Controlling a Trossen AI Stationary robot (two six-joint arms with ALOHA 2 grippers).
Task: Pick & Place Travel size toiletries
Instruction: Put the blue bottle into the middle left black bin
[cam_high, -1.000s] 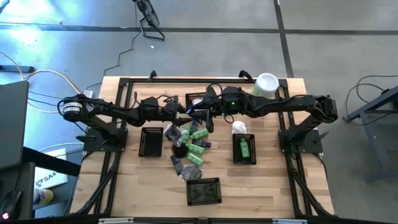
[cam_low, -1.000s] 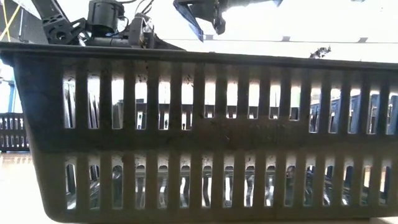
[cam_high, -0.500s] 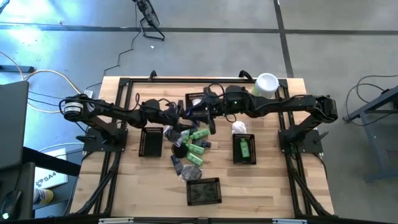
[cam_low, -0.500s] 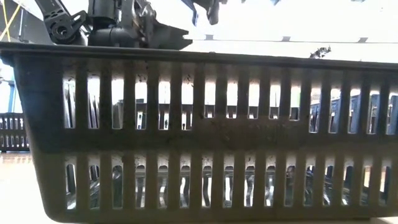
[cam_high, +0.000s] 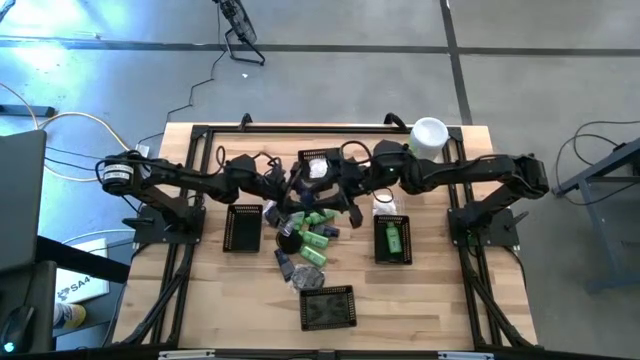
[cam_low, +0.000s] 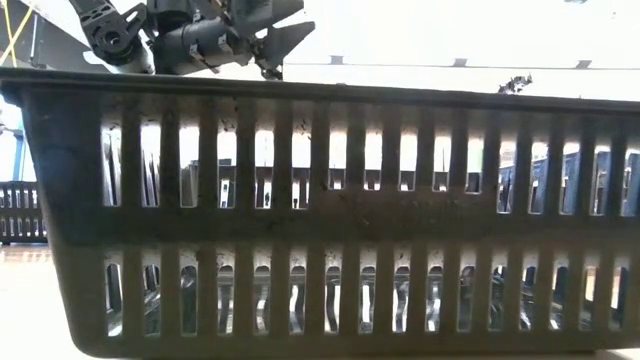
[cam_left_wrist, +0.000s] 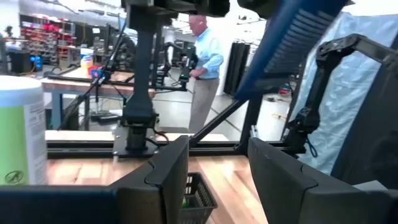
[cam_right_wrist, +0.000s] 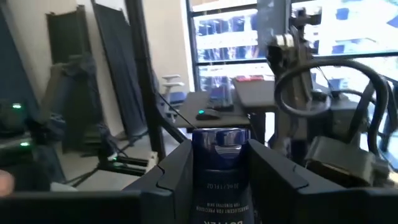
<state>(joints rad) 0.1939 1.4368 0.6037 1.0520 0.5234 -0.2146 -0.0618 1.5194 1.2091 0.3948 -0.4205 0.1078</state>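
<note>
4 mesh baskets (cam_high: 328, 307) on wooden table (cam_high: 430, 300); person (cam_left_wrist: 204, 68) beyond.

- High camera looks straight down on the whole table (cam_high: 250, 300).
- Low camera sits against a basket (cam_low: 320, 200).
- 2 wrist cameras face level into the room.
</note>
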